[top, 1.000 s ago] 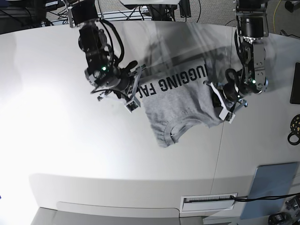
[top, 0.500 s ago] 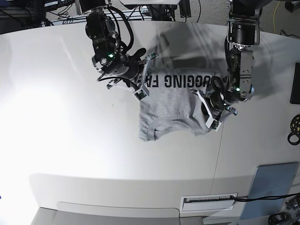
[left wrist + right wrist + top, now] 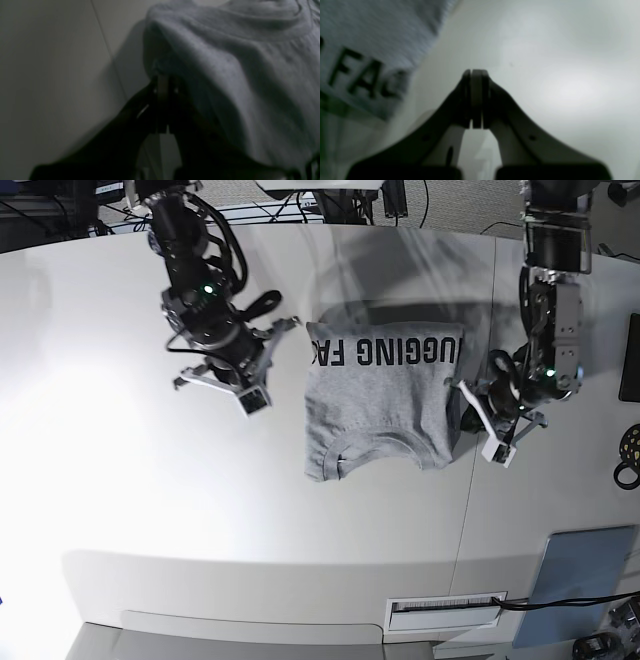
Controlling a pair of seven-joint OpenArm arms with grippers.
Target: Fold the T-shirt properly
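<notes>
T-shirt (image 3: 382, 402) lying folded on white table (image 3: 150, 510), neck end nearest, black lettering strip along far edge. Left gripper (image 3: 478, 415) sitting at shirt's edge, fingers (image 3: 162, 85) pressed together; grey cloth bunching right at tips, grip unclear. Right gripper (image 3: 245, 380) hovering beside shirt, fully closed, holding nothing.

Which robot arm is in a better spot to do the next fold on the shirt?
Probably the left. Its claw sits shut right at the T-shirt edge, with grey cloth against its tips in the wrist view. The right claw is shut too, but off the shirt, over bare table.
</notes>
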